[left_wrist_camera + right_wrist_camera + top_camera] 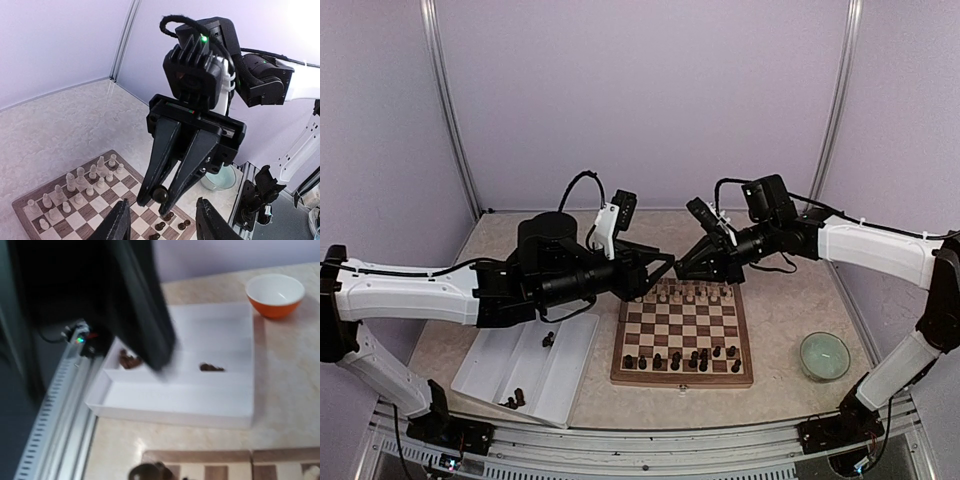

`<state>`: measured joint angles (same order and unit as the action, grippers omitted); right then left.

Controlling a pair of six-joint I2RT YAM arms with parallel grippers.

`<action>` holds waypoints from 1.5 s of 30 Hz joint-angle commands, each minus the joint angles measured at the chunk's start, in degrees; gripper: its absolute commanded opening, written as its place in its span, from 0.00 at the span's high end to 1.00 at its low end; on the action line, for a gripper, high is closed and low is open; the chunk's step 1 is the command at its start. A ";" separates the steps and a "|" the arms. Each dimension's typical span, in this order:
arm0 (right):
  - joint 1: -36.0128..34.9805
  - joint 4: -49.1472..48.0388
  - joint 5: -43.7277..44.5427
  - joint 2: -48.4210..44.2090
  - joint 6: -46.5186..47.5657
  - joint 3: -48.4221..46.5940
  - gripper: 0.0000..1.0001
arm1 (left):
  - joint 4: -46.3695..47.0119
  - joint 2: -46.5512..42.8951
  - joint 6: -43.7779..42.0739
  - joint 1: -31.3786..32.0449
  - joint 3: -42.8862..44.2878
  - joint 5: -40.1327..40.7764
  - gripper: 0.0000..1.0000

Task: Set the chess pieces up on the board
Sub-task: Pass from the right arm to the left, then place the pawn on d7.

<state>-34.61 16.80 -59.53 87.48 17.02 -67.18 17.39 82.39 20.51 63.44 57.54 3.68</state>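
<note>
**A:** Begin at the right pincer (158,202). What is in it?

**B:** Left wrist view, lower centre: its two black fingers are pressed together on one dark piece (161,193), whose round head shows between the tips. You hold it in the air above the board (680,325), not on a square.

**A:** And the left pincer (666,264)?

**B:** Spread. Its fingers (119,223) stand apart at the bottom edge of the same view, one on each side of the held piece, touching nothing that I can see. In the overhead view, the two pincers meet tip to tip at centre frame, over the upper edge of the board.

**A:** How far along are you?

**B:** Well past midway, as a judgement. The pale pieces (692,295) stand in two rows along the upper edge of the board. The dark pieces (675,360) already on it form a broken pair of rows along the lower edge, with open squares among them. They are too small to count exactly.

**A:** What is left?

**B:** The one in your right pincer needs a square in those lower rows. More dark ones lie in the white tray (490,362), lower left of the overhead view, in at least two spots. A bowl (824,356) sits right of the board. The right wrist view is blurred and adds only tray and bowl.
</note>
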 commanded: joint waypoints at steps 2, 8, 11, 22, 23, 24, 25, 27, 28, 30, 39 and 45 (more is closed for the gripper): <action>0.51 -3.60 -6.10 -0.35 -2.56 1.41 0.96 | -2.27 5.57 -0.98 0.33 5.65 -1.18 0.56; 0.51 -3.09 -5.95 -1.14 -1.85 1.68 0.95 | -1.47 6.36 0.88 -1.04 4.81 -4.51 0.67; 0.51 -2.98 -5.80 -1.60 -1.78 1.70 0.95 | -0.52 6.77 1.36 -1.41 4.56 -6.64 0.74; 0.55 -1.28 -4.22 -2.67 0.77 1.92 0.92 | -4.18 10.03 0.93 -2.59 9.01 -9.36 0.93; 0.51 -0.95 -3.89 -2.67 1.23 1.80 0.89 | -4.84 10.06 0.67 -2.73 9.33 -9.20 0.94; 0.60 -0.15 -3.34 -2.60 2.08 1.56 0.84 | -5.69 9.94 0.22 -3.03 9.76 -8.92 0.95; 0.77 0.85 -3.14 -2.44 3.18 1.36 0.78 | -6.65 9.77 -0.30 -3.29 10.11 -8.64 0.96; 1.93 4.46 -2.82 -1.97 5.82 0.66 0.63 | -9.74 8.57 -1.65 -3.93 10.81 -8.04 0.96; 2.89 6.22 -2.88 -1.70 7.26 0.24 0.57 | -11.69 8.11 -2.80 -4.27 11.18 -7.69 0.96; 6.01 10.16 -3.70 -1.34 10.97 -0.47 0.52 | -16.13 7.15 -5.03 -4.46 11.80 -6.62 0.96; 16.78 11.41 2.17 -4.30 13.77 -0.33 0.47 | -30.83 9.97 -14.94 -1.59 13.21 -9.11 0.96; 17.12 10.75 4.28 -3.59 14.13 0.34 0.46 | -34.49 16.93 -18.13 -0.83 18.80 -12.84 0.96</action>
<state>-17.76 26.76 -57.45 84.51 29.98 -66.50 -12.80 94.94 6.50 62.33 71.96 -5.82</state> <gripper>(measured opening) 0.539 0.095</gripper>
